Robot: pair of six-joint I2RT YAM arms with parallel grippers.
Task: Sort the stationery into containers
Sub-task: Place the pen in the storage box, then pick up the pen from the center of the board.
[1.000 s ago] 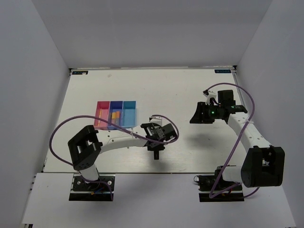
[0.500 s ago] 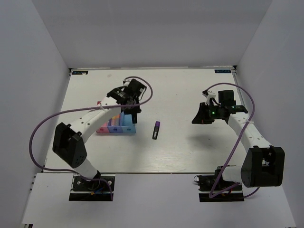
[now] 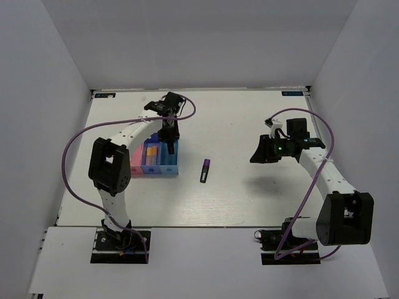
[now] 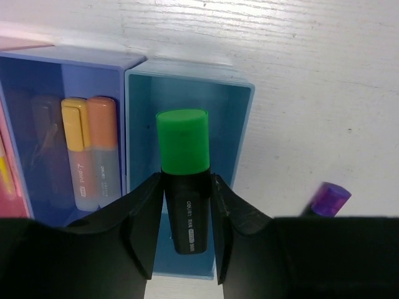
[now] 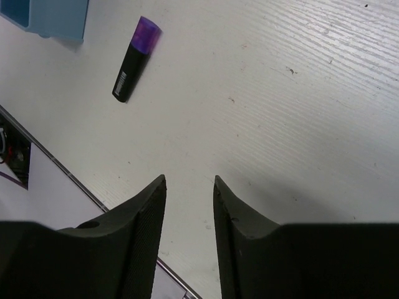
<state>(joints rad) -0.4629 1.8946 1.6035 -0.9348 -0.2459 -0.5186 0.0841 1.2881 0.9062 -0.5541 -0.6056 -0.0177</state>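
Table (image 3: 249, 193): white, matte, faintly streaked like wood grain.
Purple highlighter (image 3: 204, 170): stubby black barrel with a purple cap, lying flat near the table's middle, just right of the bins and clear of them; same spot as half a second ago, not seen a second ago.
Pink-red bin (image 3: 136, 165): leftmost of three smooth, open, rectangular plastic bins joined in a row, left of the table's middle.
Dark blue bin (image 4: 37, 81): middle of the row; a yellow-capped and an orange-capped highlighter (image 4: 87, 149) lying side by side inside.
Light blue bin (image 4: 240, 124): right end of the row, thin straight walls, directly under the held marker.
Right gripper (image 5: 190, 187): over the right half of the table, black tapered fingers a narrow gap apart, nothing between them; barely shifted over the last second.
Left gripper (image 4: 186, 187): hanging over the light blue bin, black fingers clamped on the barrel of the green highlighter (image 4: 182, 149).
Green highlighter: black body, glossy green cap pointing away from the wrist, held over the bin's open top; whether touching the bin floor, cannot tell.
Change, left arm: a second ago folded low over the near-middle of the table; since then swung out to the bins.
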